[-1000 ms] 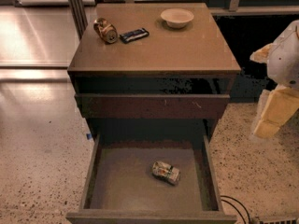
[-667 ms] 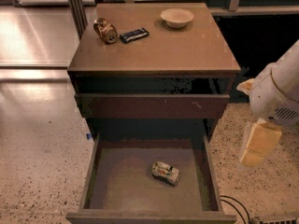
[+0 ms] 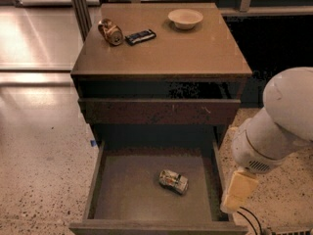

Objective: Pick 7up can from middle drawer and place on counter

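Note:
The 7up can (image 3: 173, 181), pale and dented, lies on its side on the floor of the open middle drawer (image 3: 122, 195), right of centre. The counter (image 3: 166, 53) is the light-brown top of the cabinet above it. My gripper (image 3: 238, 192) hangs from the white arm (image 3: 279, 126) at the right, just outside the drawer's right wall and level with the can. It is about a hand's width to the right of the can and not touching it. It holds nothing that I can see.
On the counter lie a brownish-gold can (image 3: 110, 32), a dark flat packet (image 3: 140, 36) and a pale bowl (image 3: 185, 18). A closed dark drawer front (image 3: 159, 110) sits above the open drawer. Speckled floor surrounds the cabinet; black cables (image 3: 249, 222) lie at bottom right.
The arm has swung in from the right edge and come down, bringing the gripper next to the drawer's right wall. The can has not moved.

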`<action>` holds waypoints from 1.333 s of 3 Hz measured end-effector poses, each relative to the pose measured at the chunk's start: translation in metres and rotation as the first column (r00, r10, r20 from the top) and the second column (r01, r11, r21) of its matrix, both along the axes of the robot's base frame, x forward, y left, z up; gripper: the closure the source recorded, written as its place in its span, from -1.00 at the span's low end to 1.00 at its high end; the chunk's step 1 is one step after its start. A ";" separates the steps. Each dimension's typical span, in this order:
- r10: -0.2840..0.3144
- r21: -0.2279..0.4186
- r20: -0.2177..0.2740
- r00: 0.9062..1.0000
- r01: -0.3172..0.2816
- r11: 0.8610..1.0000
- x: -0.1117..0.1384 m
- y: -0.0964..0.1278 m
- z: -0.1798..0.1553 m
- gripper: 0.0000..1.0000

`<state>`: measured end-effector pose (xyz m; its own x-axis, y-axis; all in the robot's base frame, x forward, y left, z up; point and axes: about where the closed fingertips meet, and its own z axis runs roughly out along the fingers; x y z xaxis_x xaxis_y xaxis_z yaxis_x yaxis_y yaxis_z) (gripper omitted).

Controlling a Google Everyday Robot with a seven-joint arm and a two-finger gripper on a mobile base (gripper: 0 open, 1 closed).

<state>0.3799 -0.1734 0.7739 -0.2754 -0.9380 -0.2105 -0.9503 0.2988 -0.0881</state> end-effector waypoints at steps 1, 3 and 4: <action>-0.035 0.070 0.055 0.998 0.031 0.997 0.002 0.028 -0.035 -1.00; -0.010 0.092 0.051 0.999 0.006 0.996 0.007 0.036 -0.072 -1.00; 0.011 0.118 0.038 0.999 -0.015 0.993 0.020 0.044 -0.114 -1.00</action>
